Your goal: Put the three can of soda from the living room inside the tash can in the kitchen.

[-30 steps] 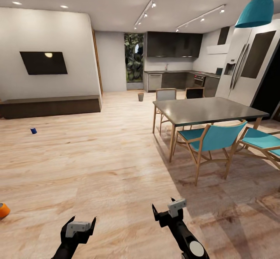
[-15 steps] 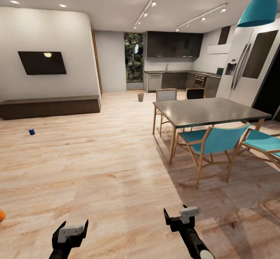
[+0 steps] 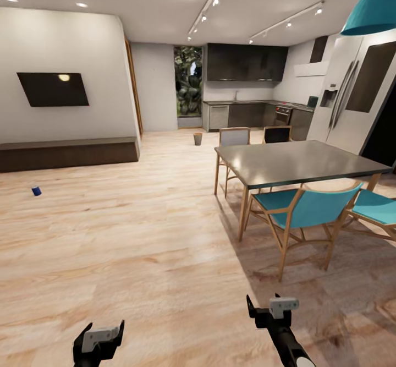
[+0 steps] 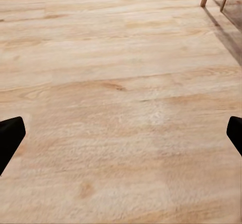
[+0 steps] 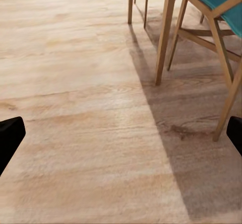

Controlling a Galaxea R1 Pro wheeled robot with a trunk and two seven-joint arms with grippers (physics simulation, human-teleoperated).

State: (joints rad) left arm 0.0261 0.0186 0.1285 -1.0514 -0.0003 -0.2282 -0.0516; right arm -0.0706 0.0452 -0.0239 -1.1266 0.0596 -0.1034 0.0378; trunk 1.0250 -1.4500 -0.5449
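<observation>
Left pincer [image 3: 99,338] and right pincer [image 3: 273,309] held low over wood floor [image 3: 137,235], both spread apart, nothing gripped. Dark blue soda can [image 3: 36,191] seen on floor before long dark bench [image 3: 69,152]. Trash can [image 3: 198,138] seen on floor near kitchen cabinets [image 3: 245,115], beyond dining table [image 3: 294,160].

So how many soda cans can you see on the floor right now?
1. A blue soda can stands on the wood floor at the left, in front of the long dark bench. Others may be outside the picture.
</observation>
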